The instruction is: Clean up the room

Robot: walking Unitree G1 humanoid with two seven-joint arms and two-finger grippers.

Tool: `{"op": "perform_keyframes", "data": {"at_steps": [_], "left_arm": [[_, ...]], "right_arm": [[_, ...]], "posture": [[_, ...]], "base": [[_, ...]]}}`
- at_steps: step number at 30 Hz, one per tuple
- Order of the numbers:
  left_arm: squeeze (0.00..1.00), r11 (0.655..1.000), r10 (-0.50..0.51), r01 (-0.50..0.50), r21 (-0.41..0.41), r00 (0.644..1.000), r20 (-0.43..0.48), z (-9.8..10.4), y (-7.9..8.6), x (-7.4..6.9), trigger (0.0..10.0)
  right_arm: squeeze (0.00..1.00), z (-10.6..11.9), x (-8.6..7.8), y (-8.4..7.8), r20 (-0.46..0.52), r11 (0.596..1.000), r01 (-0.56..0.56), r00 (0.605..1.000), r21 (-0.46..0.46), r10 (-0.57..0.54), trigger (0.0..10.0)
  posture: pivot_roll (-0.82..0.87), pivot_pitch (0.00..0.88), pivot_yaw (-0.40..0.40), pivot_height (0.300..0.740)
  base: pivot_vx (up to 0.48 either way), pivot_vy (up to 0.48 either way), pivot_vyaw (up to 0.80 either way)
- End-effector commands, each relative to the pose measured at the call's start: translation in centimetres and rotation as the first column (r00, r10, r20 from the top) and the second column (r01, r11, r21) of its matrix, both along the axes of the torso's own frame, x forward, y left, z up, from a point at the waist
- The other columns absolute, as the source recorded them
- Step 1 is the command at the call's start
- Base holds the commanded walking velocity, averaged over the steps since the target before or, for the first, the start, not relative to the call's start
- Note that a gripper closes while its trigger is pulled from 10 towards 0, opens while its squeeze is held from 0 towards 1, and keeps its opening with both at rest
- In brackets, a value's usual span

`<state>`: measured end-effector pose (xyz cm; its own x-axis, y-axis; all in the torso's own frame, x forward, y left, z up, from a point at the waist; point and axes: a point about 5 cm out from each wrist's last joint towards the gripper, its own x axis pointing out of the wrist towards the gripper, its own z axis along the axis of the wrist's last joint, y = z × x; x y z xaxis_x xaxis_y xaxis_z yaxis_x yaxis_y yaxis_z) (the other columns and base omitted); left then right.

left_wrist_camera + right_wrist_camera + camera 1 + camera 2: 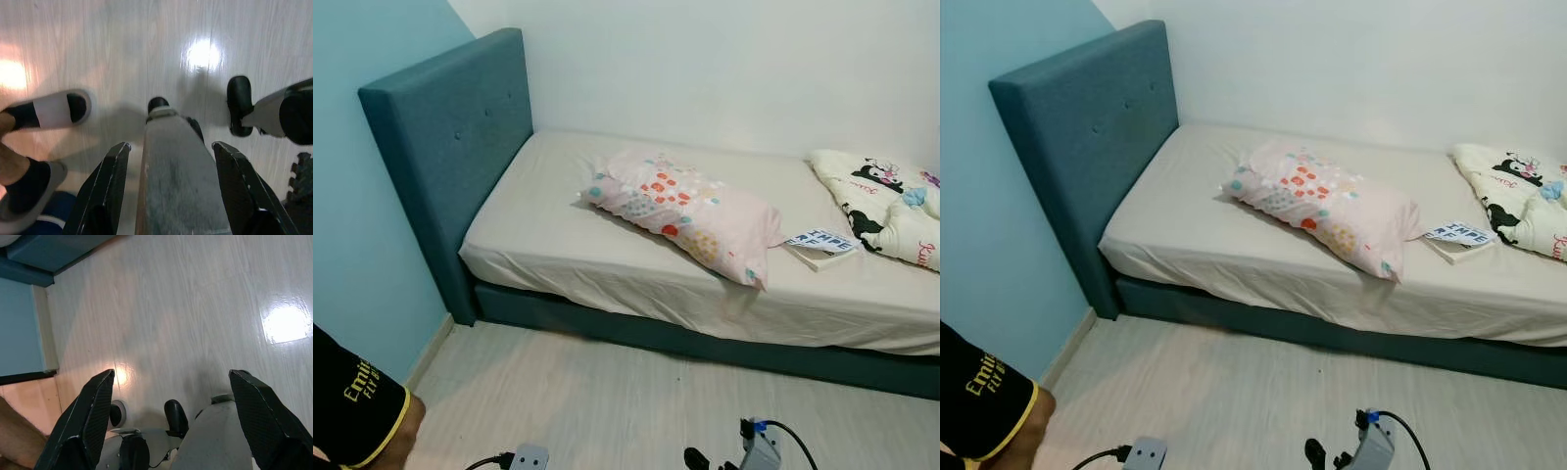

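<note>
A bed with a beige sheet (543, 235) and a teal headboard (450, 137) stands against the wall ahead. A pink patterned pillow (680, 211) lies askew across its middle. Beside the pillow rests a book (822, 245), and a crumpled cartoon-print blanket (891, 206) sits at the far right. Both arms hang low, short of the bed. My left gripper (171, 145) is open above the wooden floor, holding nothing. My right gripper (172, 374) is open too, with its fingers spread wide over bare floor.
A person stands close on my left: a black sleeve with yellow trim (357, 411) and feet in grey slippers (54, 108). A light blue wall (362, 255) bounds the left side. Pale wooden floor (626, 392) lies between me and the bed.
</note>
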<state>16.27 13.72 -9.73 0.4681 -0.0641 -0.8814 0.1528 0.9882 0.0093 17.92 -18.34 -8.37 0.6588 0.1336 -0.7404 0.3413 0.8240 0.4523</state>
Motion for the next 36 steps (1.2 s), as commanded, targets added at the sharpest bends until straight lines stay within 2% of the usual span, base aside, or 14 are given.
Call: {"op": "perform_keyframes", "data": {"at_steps": [1, 7, 15, 25, 29, 30, 31, 32, 36], "left_arm": [[0.00, 1.000, 0.000, 0.000, -0.009, 1.000, -0.011, 0.0, -0.6, 0.0, 10.0], [0.00, 0.999, 0.021, -0.021, -0.028, 1.000, 0.010, 0.3, -1.1, 0.7, 10.0], [0.00, 1.000, 0.011, -0.010, -0.022, 1.000, 0.013, 0.4, -0.6, 0.8, 10.0], [0.00, 1.000, 0.006, -0.006, -0.010, 1.000, 0.030, 0.5, -0.5, 1.2, 10.0], [0.00, 0.999, 0.033, -0.032, -0.023, 0.999, 0.041, 0.7, -0.4, 1.6, 10.0], [0.00, 0.994, 0.093, -0.090, -0.058, 0.995, 0.045, 0.8, -0.4, 1.8, 10.0], [0.00, 0.994, 0.093, -0.090, -0.058, 0.995, 0.045, 0.8, -0.4, 1.8, 10.0], [0.00, 0.988, 0.142, -0.138, -0.074, 0.989, 0.049, 0.8, -0.1, 1.9, 10.0], [0.00, 0.992, 0.115, -0.112, -0.061, 0.993, 0.040, 0.7, -0.2, 1.5, 10.0]], "right_arm": [[0.00, -0.3, -0.6, -0.2, -0.027, 1.000, 0.010, 1.000, -0.007, -0.010, 10.0], [0.00, -0.6, -1.3, -0.8, -0.071, 0.998, 0.008, 0.997, -0.065, -0.012, 10.0], [0.00, -1.1, -2.5, -1.2, -0.122, 0.995, 0.014, 0.992, -0.103, -0.027, 10.0], [0.00, -1.2, -2.8, -1.8, -0.148, 0.987, -0.009, 0.989, -0.161, -0.015, 10.0], [0.00, -1.1, -2.7, -2.0, -0.148, 0.985, -0.014, 0.989, -0.171, -0.012, 10.0], [0.00, -1.1, -2.6, -2.0, -0.149, 0.984, -0.027, 0.989, -0.178, 0.000, 10.0], [0.00, -1.1, -2.6, -2.0, -0.149, 0.984, -0.027, 0.989, -0.178, 0.000, 10.0], [0.00, -1.1, -2.7, -2.0, -0.152, 0.982, -0.037, 0.988, -0.183, 0.009, 10.0], [0.00, -1.3, -3.0, -1.9, -0.177, 0.977, -0.068, 0.984, -0.201, 0.032, 10.0]], "posture": [[0.03, 0.000, -0.055, 0.740], [0.02, 0.000, -0.053, 0.740], [0.02, 0.000, -0.042, 0.740], [0.02, 0.000, -0.040, 0.740], [0.02, 0.000, -0.038, 0.740], [0.01, 0.000, -0.037, 0.740], [0.01, 0.000, -0.037, 0.740], [0.02, 0.000, -0.038, 0.740], [0.02, 0.000, -0.041, 0.740]], "base": [[0.000, 0.000, 0.00], [0.000, 0.000, 0.00], [0.000, 0.000, 0.00], [0.000, 0.000, 0.00], [0.000, 0.000, 0.00], [0.000, 0.000, 0.00], [0.000, 0.000, 0.00], [0.000, 0.000, 0.00], [0.000, 0.000, 0.00]]}}
